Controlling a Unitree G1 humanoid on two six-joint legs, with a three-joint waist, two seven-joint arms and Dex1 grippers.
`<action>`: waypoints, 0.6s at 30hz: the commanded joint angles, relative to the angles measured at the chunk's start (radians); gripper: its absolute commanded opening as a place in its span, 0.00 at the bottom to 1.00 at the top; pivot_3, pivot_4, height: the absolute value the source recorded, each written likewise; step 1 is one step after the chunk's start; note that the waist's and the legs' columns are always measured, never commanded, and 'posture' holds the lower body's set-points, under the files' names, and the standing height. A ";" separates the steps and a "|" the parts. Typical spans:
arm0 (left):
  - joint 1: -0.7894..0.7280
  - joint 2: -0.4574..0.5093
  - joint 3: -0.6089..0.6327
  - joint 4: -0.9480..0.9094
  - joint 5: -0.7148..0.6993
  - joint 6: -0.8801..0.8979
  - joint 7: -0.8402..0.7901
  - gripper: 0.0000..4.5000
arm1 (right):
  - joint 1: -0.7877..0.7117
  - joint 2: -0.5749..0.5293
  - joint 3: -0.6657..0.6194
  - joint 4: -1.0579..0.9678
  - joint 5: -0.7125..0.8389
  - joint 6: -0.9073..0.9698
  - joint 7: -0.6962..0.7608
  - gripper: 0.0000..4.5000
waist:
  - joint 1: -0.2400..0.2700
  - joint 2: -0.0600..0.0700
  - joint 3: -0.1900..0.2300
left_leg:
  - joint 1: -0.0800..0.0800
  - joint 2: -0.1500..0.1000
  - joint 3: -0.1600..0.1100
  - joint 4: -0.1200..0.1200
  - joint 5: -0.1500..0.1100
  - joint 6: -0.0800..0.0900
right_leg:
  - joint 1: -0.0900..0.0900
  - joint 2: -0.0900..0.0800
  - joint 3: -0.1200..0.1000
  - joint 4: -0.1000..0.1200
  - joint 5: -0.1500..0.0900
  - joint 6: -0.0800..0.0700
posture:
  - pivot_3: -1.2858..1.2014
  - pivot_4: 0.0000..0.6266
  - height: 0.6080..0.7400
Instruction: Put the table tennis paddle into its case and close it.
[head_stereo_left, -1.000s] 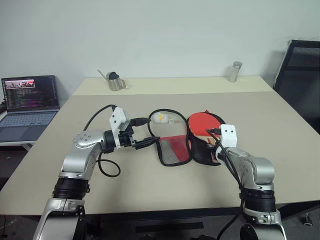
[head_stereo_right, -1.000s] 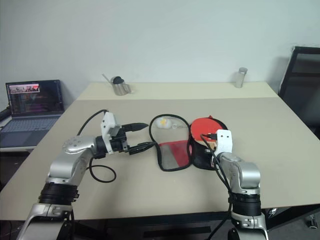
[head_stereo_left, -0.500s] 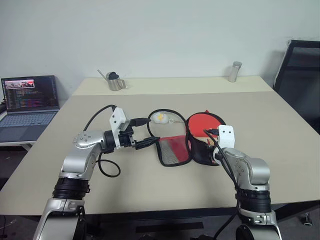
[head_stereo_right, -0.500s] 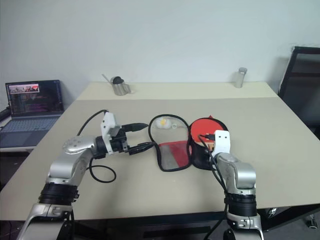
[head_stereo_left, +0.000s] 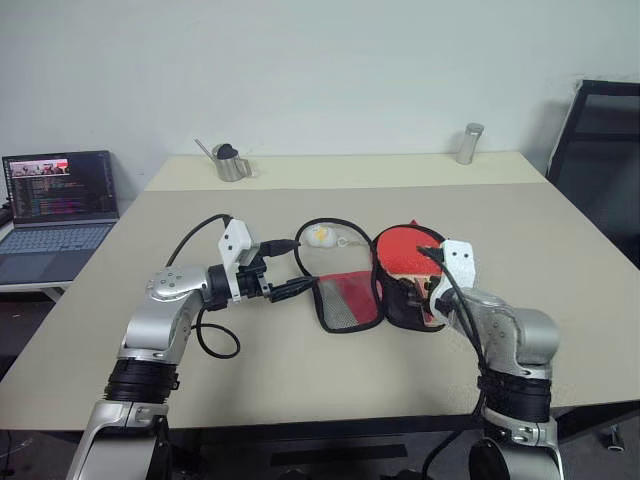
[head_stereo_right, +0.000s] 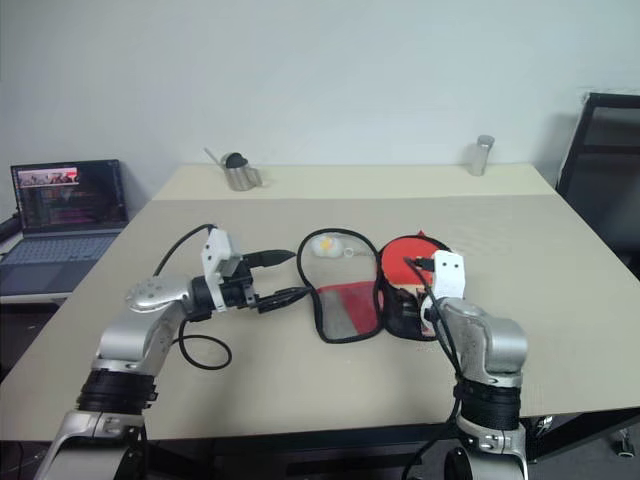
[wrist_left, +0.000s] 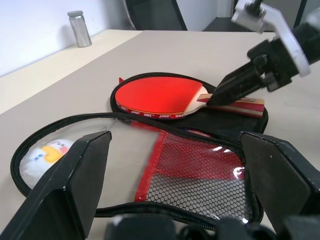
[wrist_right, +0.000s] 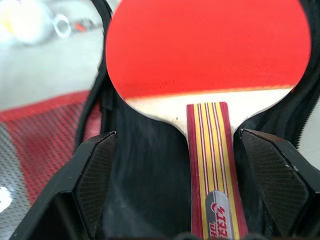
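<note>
Your left gripper (wrist_left: 172, 200) hangs with its fingers (wrist_left: 70, 185) spread wide and nothing between them. Just ahead of the tips lies the opened flap of the case (wrist_left: 200, 175), red mesh inside, its black zip edge running past the left finger toward a small white-yellow charm (wrist_left: 47, 152). The flap is laid flat on the table (head_stereo_left: 300, 370), so the case is not yet closed.

Beyond the flap, the table tennis paddle (wrist_left: 157, 97) rests red face up on the black half of the case. This part of the task appears done: judged from the frames, the paddle is seated inside the case outline.

Your right gripper (wrist_right: 175, 200) straddles the striped handle (wrist_right: 212, 165) with both fingers (wrist_right: 97, 170) parted and standing clear of the wood on either side. It has hold of nothing.

What is left, as a judgement: fold the mesh flap over the paddle and run the zip around.

Hard to make out: the zip pull cannot be located in any view. The butt of the handle is cut off at the lower edge of the right wrist view. From the head views the right wrist covers the handle end of the case.
</note>
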 joint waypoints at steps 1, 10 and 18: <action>-0.008 0.007 0.015 -0.021 0.004 -0.027 0.003 1.00 | -0.022 0.043 -0.037 -0.050 0.042 0.038 0.011 0.96 | 0.000 0.000 0.000 | 0.000 0.000 0.000 0.000 0.000 0.000 | 0.000 0.000 0.000 0.000 0.000 0.000 | 0.52 0.24 1.00; -0.002 0.007 0.018 0.000 0.012 -0.043 0.013 1.00 | -0.046 0.068 -0.057 -0.073 0.054 0.067 0.025 0.96 | -0.001 0.000 0.000 | 0.000 0.000 0.000 0.000 0.000 0.000 | 0.000 0.000 0.000 0.000 0.000 0.000 | 0.52 0.24 1.00; 0.003 0.035 0.044 0.077 0.044 -0.080 0.032 1.00 | -0.027 -0.324 0.092 -0.227 0.185 -0.028 0.362 0.96 | 0.000 0.000 0.000 | -0.001 -0.001 -0.001 -0.001 0.000 0.000 | 0.000 0.000 0.000 -0.002 0.000 0.000 | 0.52 0.24 1.00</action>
